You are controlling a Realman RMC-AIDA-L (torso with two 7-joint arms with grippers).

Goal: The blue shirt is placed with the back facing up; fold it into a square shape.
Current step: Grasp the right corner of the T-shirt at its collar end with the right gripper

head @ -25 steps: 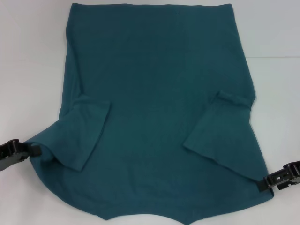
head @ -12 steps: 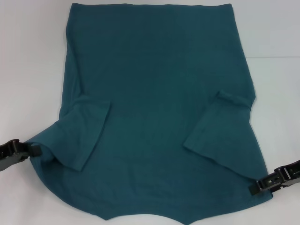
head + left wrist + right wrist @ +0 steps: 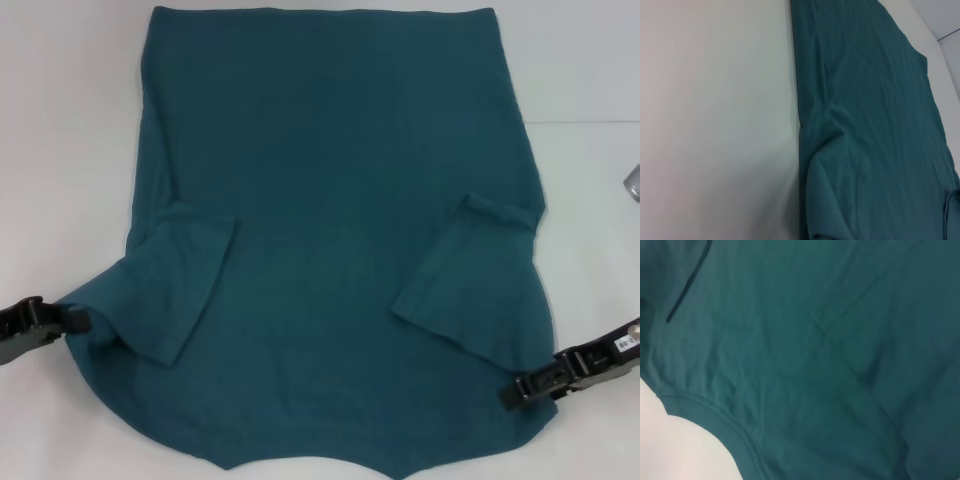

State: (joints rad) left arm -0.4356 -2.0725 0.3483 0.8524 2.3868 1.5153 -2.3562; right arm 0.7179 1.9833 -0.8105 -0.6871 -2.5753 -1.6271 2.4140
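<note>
Sliding inward over the past second, my right gripper (image 3: 515,392) now reaches onto the blue shirt (image 3: 340,200) at its near right corner, while my left gripper (image 3: 72,319) sits at the near left edge. The shirt lies flat on the white surface (image 3: 60,120), both sleeves folded in. I cannot tell how either pair of jaws stands. I judge the lengthwise fold comes next.
</note>
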